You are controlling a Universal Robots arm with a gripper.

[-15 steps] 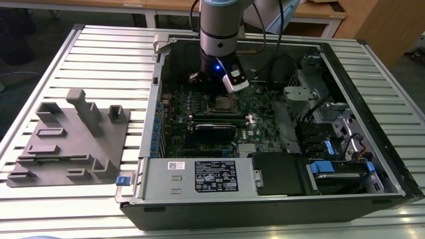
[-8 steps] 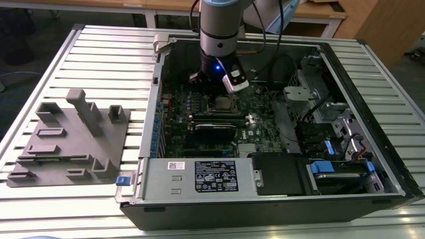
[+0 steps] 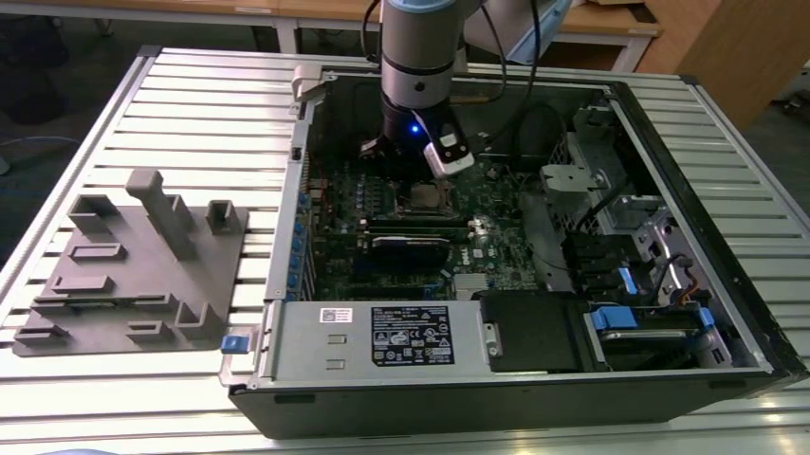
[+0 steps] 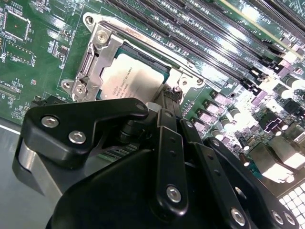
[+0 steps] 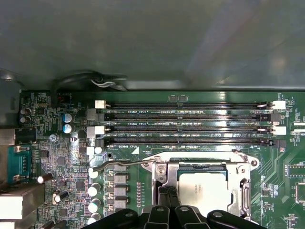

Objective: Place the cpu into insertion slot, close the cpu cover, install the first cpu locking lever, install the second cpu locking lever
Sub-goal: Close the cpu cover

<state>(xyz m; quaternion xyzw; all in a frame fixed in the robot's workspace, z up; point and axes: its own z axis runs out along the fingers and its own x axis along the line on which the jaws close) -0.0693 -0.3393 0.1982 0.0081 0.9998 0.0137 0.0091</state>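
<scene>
Setting: open computer case (image 3: 506,403) lying on a slatted table (image 3: 190,104), with a grey fixture (image 3: 127,265) on the table at the exterior view's left.
Arm: the arm (image 3: 424,57) reaches straight down into the far half of the case, over the green circuit board (image 3: 506,256).
Tool: the gripper (image 5: 167,192) has its fingers pressed together, with no gap showing in both wrist views; nothing is seen pinched between them.
Tool position: tips low over the board, just beside one edge of the cpu cover (image 4: 93,59); contact cannot be told.
Chip: the cpu (image 4: 136,78) sits in the insertion slot (image 3: 408,197), its grey top showing through the cover's cut-out.
Cover: lies flat around the chip.
Lever: a thin wire locking lever (image 5: 119,163) runs along one side of the socket, its hooked end out past the corner; latched or not, I cannot tell.
Neighbours: long memory slots (image 5: 186,121) just beside the socket.
</scene>
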